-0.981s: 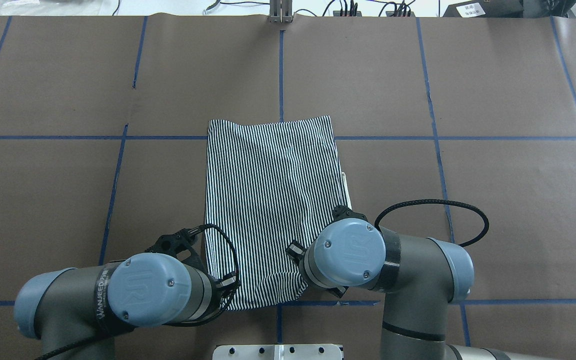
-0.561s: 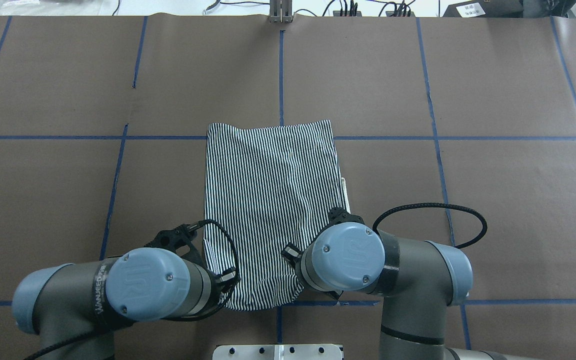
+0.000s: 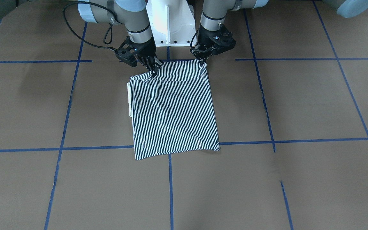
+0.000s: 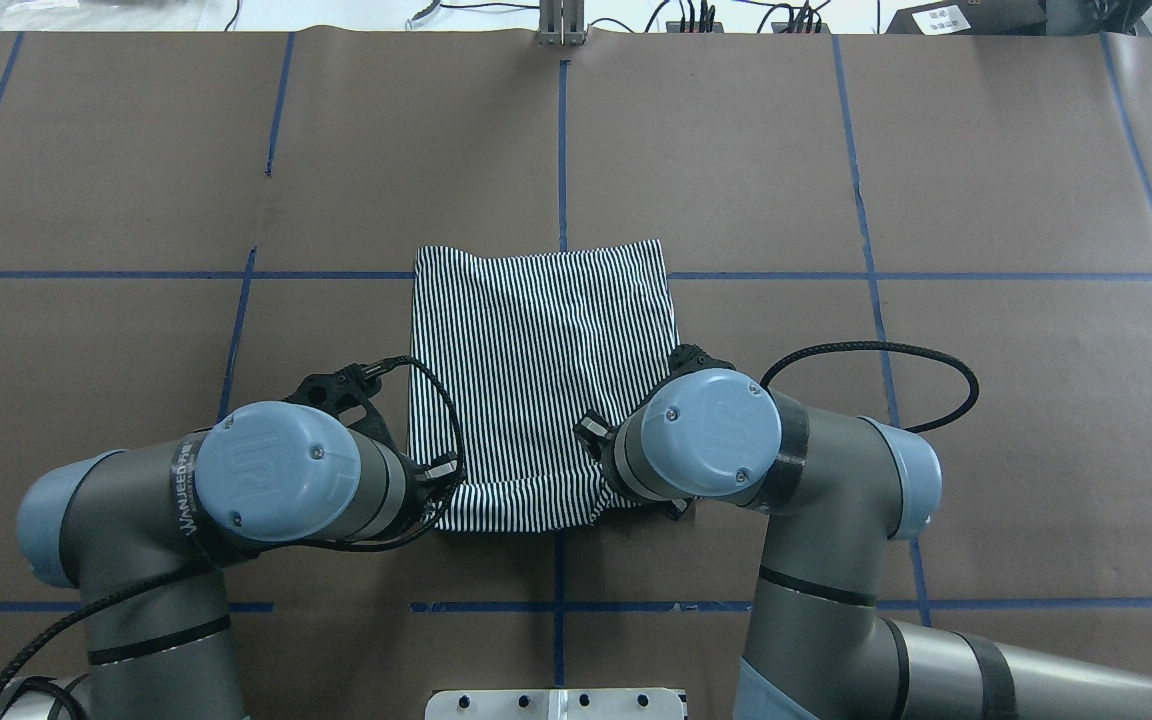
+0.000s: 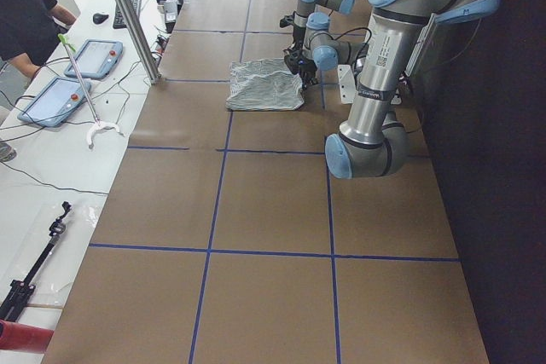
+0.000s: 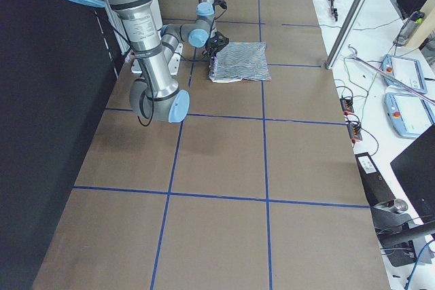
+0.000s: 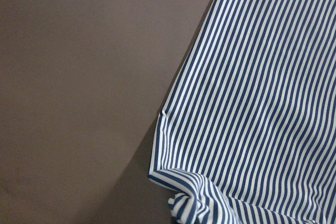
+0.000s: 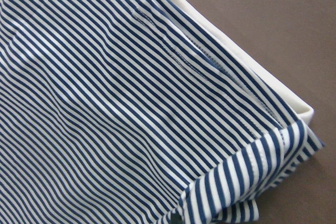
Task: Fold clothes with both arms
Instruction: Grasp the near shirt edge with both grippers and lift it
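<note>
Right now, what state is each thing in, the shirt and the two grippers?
shirt, folded narrow, mostly flat, robot-side edge lifted
left gripper, shut on one lifted corner
right gripper, shut on the other lifted corner
collar, cream edge peeking out from under the stripes

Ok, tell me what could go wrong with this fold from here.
1. The left fingers and right fingers each pinch only a small corner of the shirt's near edge, so a corner could slip out while it is carried over.
2. That edge looks slack between them, so the fold may land creased or skewed.
3. The collar pokes out beside the right fingers and might end up exposed.
</note>
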Controlling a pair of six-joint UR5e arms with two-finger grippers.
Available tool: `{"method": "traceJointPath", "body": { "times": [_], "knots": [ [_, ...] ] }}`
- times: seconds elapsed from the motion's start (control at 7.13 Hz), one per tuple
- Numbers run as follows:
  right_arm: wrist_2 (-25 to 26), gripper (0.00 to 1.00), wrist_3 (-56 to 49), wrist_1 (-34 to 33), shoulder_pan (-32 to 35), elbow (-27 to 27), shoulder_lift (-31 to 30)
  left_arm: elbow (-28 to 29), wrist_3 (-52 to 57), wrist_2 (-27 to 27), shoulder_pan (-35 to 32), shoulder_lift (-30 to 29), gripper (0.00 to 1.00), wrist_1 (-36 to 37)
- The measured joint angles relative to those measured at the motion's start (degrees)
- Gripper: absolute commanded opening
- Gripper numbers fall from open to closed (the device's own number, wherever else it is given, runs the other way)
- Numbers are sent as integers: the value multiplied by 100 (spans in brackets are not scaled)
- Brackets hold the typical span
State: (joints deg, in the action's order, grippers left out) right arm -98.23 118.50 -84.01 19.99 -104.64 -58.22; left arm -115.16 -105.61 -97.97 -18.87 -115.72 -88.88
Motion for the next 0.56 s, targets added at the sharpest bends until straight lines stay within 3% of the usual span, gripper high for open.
{"method": "traceJointPath", "body": {
  "times": [0.56],
  "knots": [
    [6, 0, -114, 473, 383, 530, 300, 283, 46, -11, -380, -49, 0, -453]
  ]
}}
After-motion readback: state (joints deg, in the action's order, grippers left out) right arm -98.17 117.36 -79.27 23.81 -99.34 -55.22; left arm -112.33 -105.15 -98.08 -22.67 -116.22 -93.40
